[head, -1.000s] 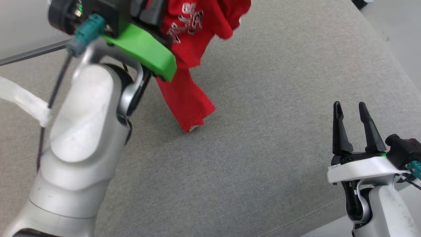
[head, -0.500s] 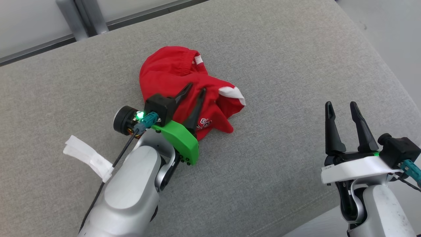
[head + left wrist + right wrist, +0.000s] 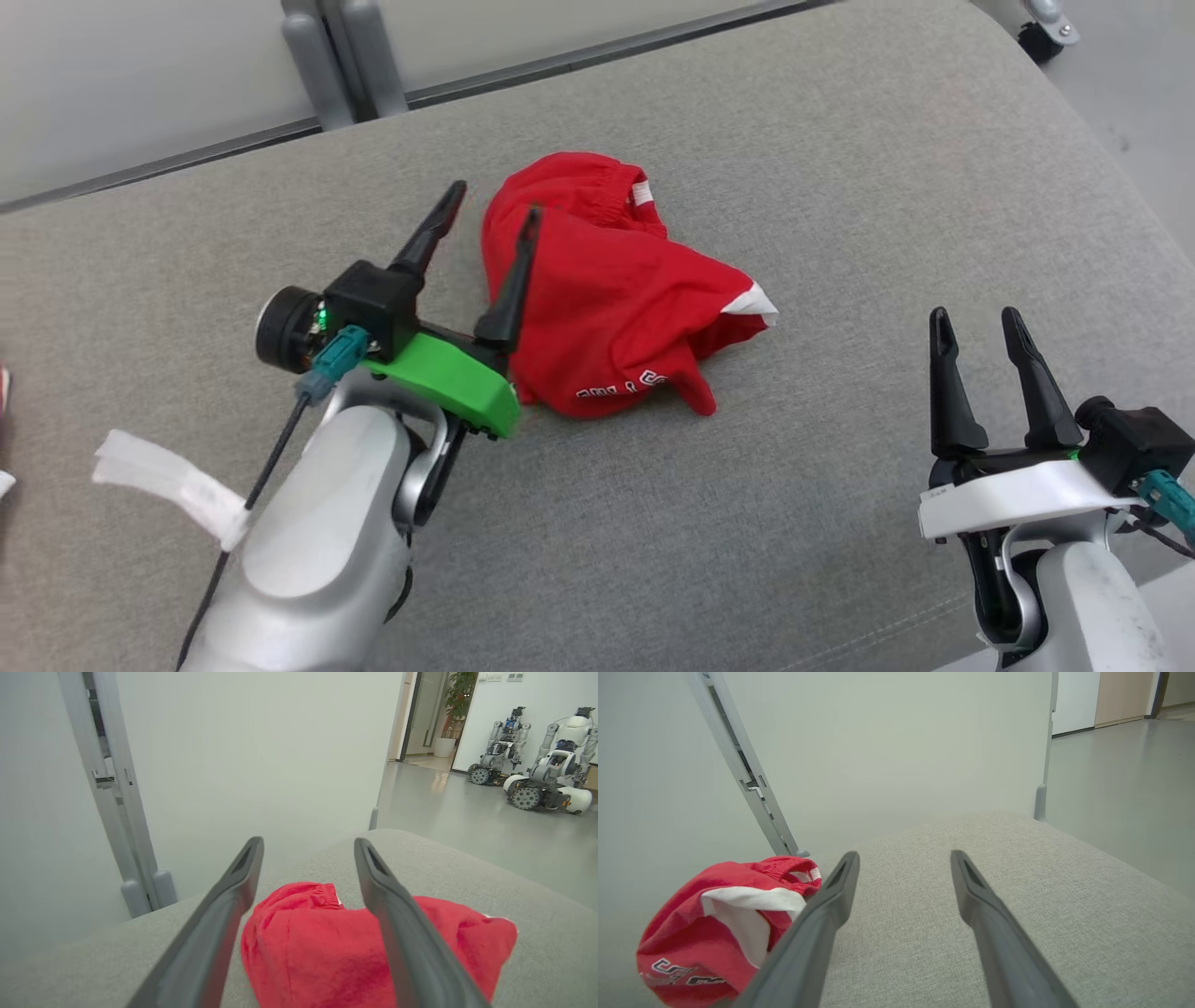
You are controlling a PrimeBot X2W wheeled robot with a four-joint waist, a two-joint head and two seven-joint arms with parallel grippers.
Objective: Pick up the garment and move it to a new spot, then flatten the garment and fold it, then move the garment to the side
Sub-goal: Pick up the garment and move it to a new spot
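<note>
item: garment (image 3: 616, 299), red cloth, one piece, crumpled.
location: on the grey cushion (image 3: 840, 513), mid-surface towards the far edge, about central from left to right; not spread and not folded.
lie: a bunched heap. the elastic waistband (image 3: 597, 173) sits at the far end and opens away from the robot. a white corner (image 3: 752, 301) pokes out to the robot's right. white lettering (image 3: 621, 387) runs along the near hem. the long axis is roughly diagonal, from the waistband at far left down to the near right; the bunching makes a true length hard to judge.

item: left gripper (image 3: 496, 200), jaws spread wide and holding nothing.
position: at the garment's left edge, with one finger above the red cloth and the other above bare cushion. whether either finger touches the cloth cannot be told.

item: right gripper (image 3: 976, 317), jaws apart and empty.
position: over bare cushion, well apart from the garment on its right.

step in hand (judged): the garment appears to be set down at its spot, so flattening comes next; folding and the move aside are not yet begun.

next move calls for (judged): find two free edges, most likely the waistband and the near hem. bring the right gripper across, pinch one layer on each side, then draw the cloth out along the diagonal until it lies flat.
</note>
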